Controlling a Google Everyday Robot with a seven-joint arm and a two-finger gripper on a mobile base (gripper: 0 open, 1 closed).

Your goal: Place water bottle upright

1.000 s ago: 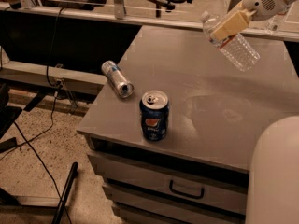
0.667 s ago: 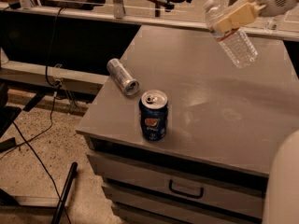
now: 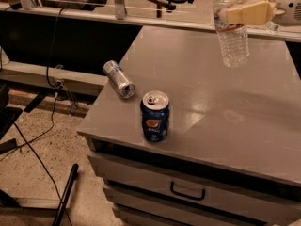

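The gripper sits at the upper right of the camera view, over the far right part of the table. Its jaws are closed around the water bottle at the label band, below the shoulder. That high grip probably leaves the ribbed lower body and the base free to meet the table first. The bottle is close to vertical, cap up and base down, leaning only slightly. It hangs well above the table rather than resting on it. The spot is well apart from the upright blue Pepsi can near the front edge and from the silver can lying on its side towards the left edge, so setting the bottle down should disturb neither. Compared with a second ago, the bottle has swung from a steep slant, with its base kicked out to the right, to nearly plumb. The grip appears to be at the same place on it. Both cans lie where they were. The pale rounded shape that filled the lower right corner is no longer in view.
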